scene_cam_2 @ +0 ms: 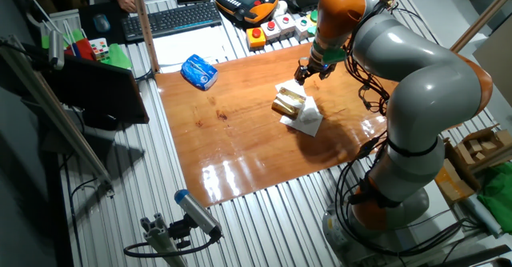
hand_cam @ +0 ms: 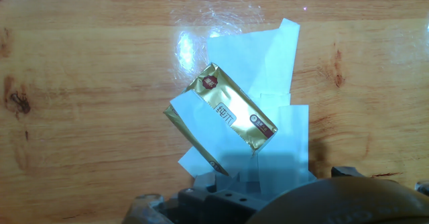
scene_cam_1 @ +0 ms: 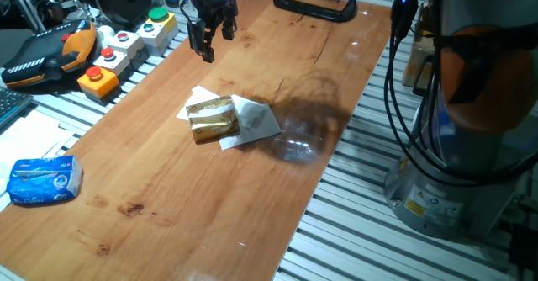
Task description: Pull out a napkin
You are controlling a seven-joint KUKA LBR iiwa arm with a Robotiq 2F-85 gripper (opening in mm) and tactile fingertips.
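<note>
Gold pack (hand_cam: 231, 115): round red emblem near one end, white tissue showing along its middle, dark characters on the gold foil beside it, small dark-red oblong label near the other end — all too blurred to read. Blue-and-white packet (scene_cam_1: 44, 180): printing visible, illegible. Yellow sticker on robot base (scene_cam_1: 418, 204): unreadable.

One gold foil pack (scene_cam_1: 211, 119) at frame centre, at least two white napkin sheets (scene_cam_1: 256, 119) beneath it, one blue-and-white tissue packet (scene_cam_1: 43, 180) lower left, one black clamp (scene_cam_1: 314, 3) at top
</note>
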